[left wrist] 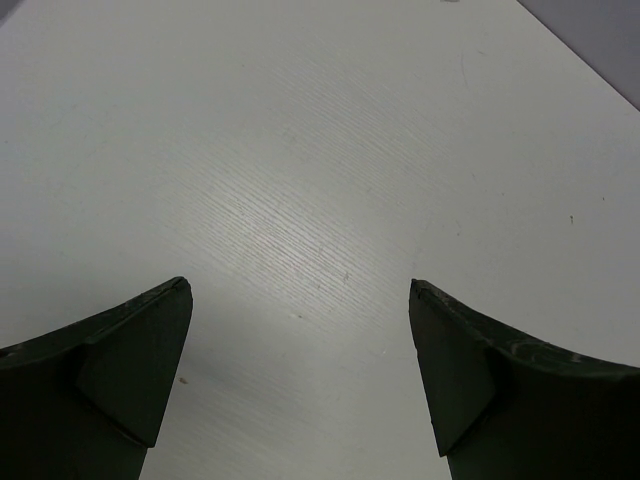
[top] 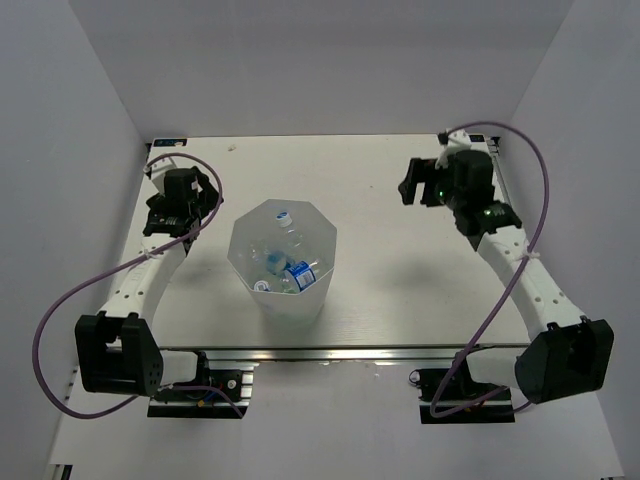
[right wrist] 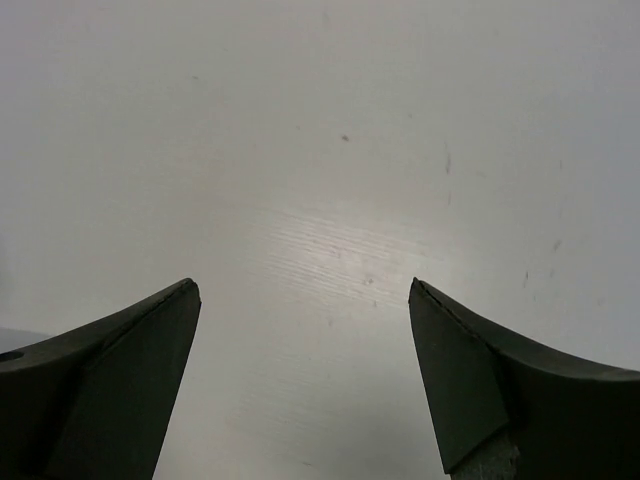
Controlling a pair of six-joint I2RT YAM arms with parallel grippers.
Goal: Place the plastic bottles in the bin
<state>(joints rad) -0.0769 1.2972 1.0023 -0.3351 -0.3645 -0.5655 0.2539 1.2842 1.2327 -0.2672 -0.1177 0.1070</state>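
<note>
Left of centre in the overhead view, the white bin [top: 292,305] stands on the table [top: 400,300]. The bottles [top: 298,272] lie heaped inside it, with clear ones, blue labels and white caps showing through the open top. The left gripper [top: 205,195] hangs over the table at the upper left, near the bin's rim but apart from it. The right gripper [top: 412,186] hangs at the upper right, well apart from the bin. From the left wrist, two dark fingers [left wrist: 120,370] rise from the bottom corners, spread wide with nothing between them, only pale tabletop beyond. From the right wrist, the fingers [right wrist: 500,380] are likewise spread wide and hold nothing, above bare, faintly speckled tabletop.
</note>
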